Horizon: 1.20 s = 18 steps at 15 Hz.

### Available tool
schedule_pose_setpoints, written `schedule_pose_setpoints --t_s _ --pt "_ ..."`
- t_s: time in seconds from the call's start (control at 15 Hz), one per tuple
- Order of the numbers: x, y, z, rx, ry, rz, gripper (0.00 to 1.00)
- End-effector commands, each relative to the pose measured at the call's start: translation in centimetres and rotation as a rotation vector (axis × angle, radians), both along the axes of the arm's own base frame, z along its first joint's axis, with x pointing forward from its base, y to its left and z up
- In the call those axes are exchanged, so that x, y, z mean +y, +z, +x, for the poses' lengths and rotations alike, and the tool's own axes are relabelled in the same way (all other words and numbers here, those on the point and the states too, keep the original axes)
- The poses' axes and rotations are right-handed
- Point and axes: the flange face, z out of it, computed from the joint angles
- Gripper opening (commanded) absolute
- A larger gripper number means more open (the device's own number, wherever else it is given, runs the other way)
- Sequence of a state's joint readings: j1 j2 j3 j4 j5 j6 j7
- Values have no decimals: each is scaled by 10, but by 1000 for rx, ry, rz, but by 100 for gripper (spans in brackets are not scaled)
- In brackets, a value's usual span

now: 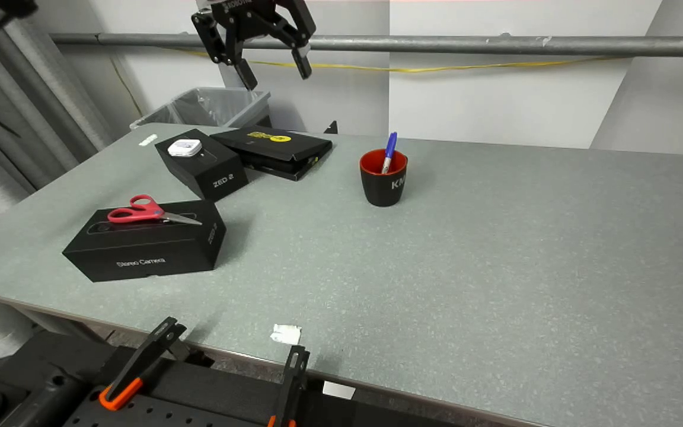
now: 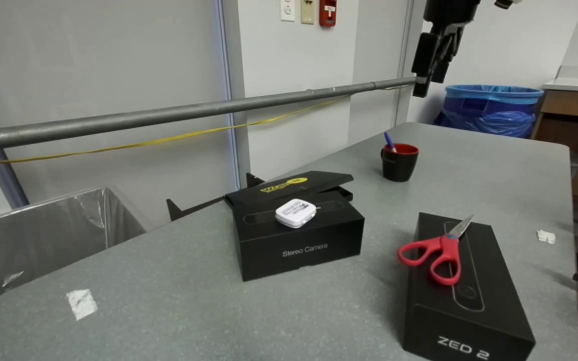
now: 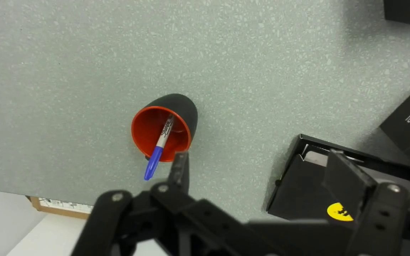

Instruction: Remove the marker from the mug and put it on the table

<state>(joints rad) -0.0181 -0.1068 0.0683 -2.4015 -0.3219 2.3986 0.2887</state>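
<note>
The mug point(image 1: 380, 190) stands upright on the grey table point(image 1: 495, 284); it also shows in an exterior view point(image 2: 400, 166) and in the wrist view point(image 3: 186, 110). The marker point(image 1: 391, 146) leans inside the mug, its blue capped end sticking out above the red rim; it shows too in an exterior view point(image 2: 390, 142) and in the wrist view point(image 3: 159, 147). My gripper point(image 1: 277, 76) is open and empty, high above the table. In the wrist view the gripper point(image 3: 258, 156) has its fingers wide apart, with the mug and marker beyond the left finger.
Black boxes stand beside the mug: a flat one point(image 1: 294, 155), one point(image 1: 217, 169) with a small white case point(image 1: 185, 147), and one point(image 1: 146, 255) with red scissors point(image 1: 140, 212). A lined bin point(image 2: 128, 210) stands past the table's edge. A metal pipe point(image 1: 495, 44) runs along the wall.
</note>
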Motion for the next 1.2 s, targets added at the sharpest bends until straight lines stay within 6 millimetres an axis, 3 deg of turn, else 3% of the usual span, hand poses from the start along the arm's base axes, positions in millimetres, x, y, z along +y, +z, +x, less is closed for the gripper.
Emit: schedule_pose_setpoints --t_s 0.0,0.33,0.6,0.67,1.0,1.13 --pt "-21 -17 15 -57 -72 -32 100" --pt "-81 -42 46 -134 -252 -30 100" --pt "-113 -57 75 -156 -359 -10 100" --pt "-106 -50 54 -129 -313 -15 100" --pt "-107 -55 57 -122 -314 -18 100" --pt "-109 -67 66 -140 -327 -30 100"
